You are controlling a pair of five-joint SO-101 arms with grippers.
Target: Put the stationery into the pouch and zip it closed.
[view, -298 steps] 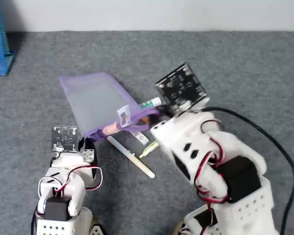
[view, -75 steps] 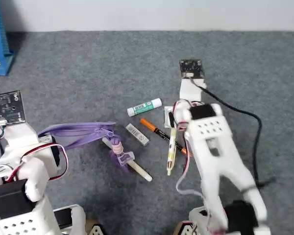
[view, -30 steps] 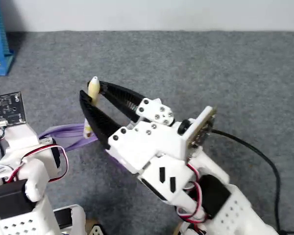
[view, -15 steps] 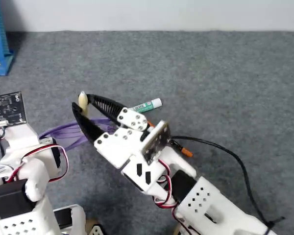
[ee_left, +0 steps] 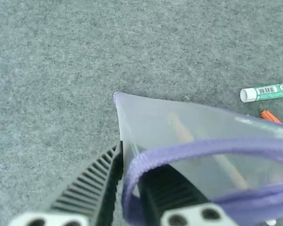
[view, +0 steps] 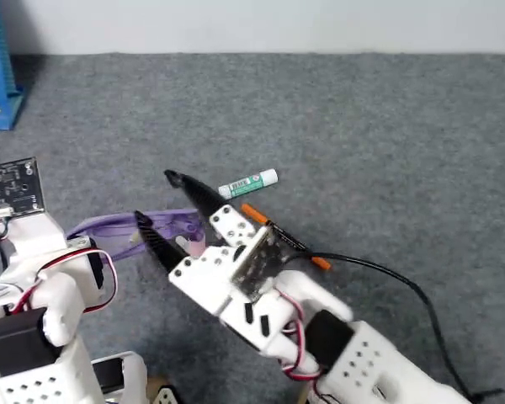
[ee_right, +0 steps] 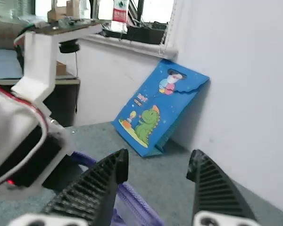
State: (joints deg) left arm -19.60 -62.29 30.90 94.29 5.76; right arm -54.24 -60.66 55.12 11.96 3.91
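Presently: loose stationery lies behind the open right end effector

1. Pouch [view: 109, 229]. Purple-rimmed and translucent, held above the counter [view: 387, 126]. The left end effector [ee_left: 122, 155] is clamped onto its rim at one corner. A cream stick [ee_left: 181, 134] shows through the wall, inside.

2. Right end effector [view: 154, 199]. Fingers part open with nothing between them, tips over the pouch's mouth end.

3. Green-labelled stick [view: 248, 183]. On the counter just beside the right end effector's farther finger, on the side away from the pouch. Its long axis runs roughly crosswise to that finger.

4. Orange pen [view: 254, 212]. Back toward the right end effector's wrist, lying slantwise, its middle in view beside that arm.

Note: both loose items sit behind the fingertips, not ahead of them. The right arm is the nearer, and the left is taken up with the pouch. By this reading, the next pick calls for the right end effector to draw back from the pouch and turn toward the stick, closing across its narrow width. The zip is not yet closed.
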